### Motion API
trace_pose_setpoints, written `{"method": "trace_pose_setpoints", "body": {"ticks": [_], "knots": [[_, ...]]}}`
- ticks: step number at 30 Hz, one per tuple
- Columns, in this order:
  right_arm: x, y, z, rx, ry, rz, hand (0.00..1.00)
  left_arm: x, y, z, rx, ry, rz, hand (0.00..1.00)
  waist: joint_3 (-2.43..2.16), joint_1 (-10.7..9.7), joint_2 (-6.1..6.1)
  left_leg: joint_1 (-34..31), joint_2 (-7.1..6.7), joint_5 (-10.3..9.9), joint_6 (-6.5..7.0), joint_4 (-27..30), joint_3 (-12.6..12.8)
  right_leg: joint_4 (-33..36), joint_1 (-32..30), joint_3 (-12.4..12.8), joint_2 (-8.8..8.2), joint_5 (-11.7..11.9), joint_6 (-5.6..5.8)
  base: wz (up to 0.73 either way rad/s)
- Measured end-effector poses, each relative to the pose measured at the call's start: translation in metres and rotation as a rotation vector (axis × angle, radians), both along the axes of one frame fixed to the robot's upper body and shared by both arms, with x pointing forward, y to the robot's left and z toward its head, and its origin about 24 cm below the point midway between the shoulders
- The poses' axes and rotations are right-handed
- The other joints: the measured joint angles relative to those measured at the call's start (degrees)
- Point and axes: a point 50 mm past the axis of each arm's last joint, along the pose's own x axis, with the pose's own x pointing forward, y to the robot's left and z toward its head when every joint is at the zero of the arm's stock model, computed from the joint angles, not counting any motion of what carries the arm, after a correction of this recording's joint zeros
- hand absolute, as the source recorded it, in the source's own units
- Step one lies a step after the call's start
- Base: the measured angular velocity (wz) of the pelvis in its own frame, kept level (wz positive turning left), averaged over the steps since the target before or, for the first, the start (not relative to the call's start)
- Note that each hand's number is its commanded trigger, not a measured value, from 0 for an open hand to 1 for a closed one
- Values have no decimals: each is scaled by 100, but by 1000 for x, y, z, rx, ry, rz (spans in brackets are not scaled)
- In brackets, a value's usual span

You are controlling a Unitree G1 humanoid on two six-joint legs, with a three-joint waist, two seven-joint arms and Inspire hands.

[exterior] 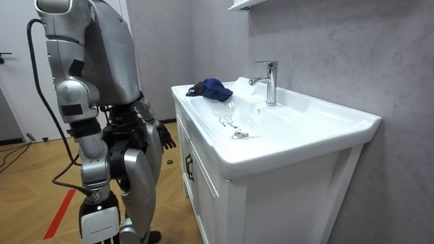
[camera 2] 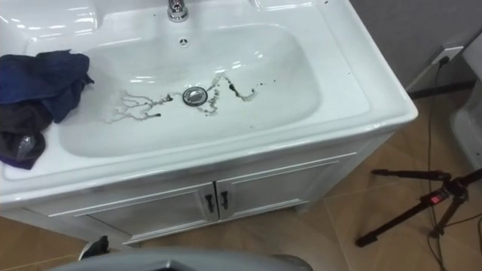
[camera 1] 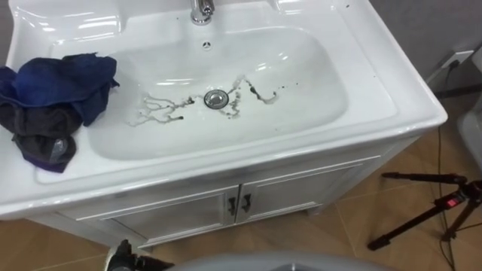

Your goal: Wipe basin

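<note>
Room view: robot stands facing the cabinet point(exterior: 203, 169), arms low; left hand point(exterior: 163, 137) hangs near the hip, between body and cabinet, fingers loose and spread, holding nothing. Wipe not started, I'd say; step in hand is fetching the cloth. Cloth point(camera 1: 56, 98), blue over dark, sits bunched on the left rim of the basin point(camera 1: 422, 113), well apart from that hand, its right edge lapping over the bowl wall. Bowl contents: dark streaks point(camera 1: 158, 111) branching left of the drain point(camera 1: 216, 97), more just right of it, a few specks beyond; no standing water that I can see. Faucet point(camera 1: 201, 10) at back centre. Next move calls for a reach up and left, a firm grasp on the bunch, then passes across both streak patches
</note>
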Motion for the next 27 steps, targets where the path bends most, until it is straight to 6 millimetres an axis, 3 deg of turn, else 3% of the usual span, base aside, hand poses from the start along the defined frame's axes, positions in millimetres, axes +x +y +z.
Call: {"method": "trace_pose_setpoints", "body": {"ticks": [7, 14, 19, 20, 27], "knots": [[1, -2, 0, -12, -13, 4, 0, -30, 6, -2, 31, 96, 92, 0, -6, 27, 41, -8, -13, 1, 1, 26, -140, -61, 78, -145, -26, 0, 0, 8], [6, -10, 2, -32, -49, -7, 0, -40, 17, 2, 92, 70, 273, 0, 7, 182, 95, -69, -27, 26, -34, 10, -358, -101, 128, -383, -49, 0, -1, 17], [8, -16, 3, -61, -88, -5, 0, -22, 49, 20, 309, -111, 484, 0, 1, 435, 100, -159, -28, 51, -70, 15, -472, -98, 70, -464, -42, -10, -16, 10], [8, -17, 3, -68, -92, -5, 0, -20, 53, 23, 336, -138, 515, 0, -19, 474, 140, -161, -28, 51, -71, 16, -473, -101, 69, -466, -41, -10, -17, 5], [11, -22, 5, -100, -163, -6, 0, 16, 92, 68, 662, -441, 685, 0, -51, 699, 216, -203, -59, 79, -80, 34, -535, -109, 27, -482, -52, -10, -18, 1]]}}
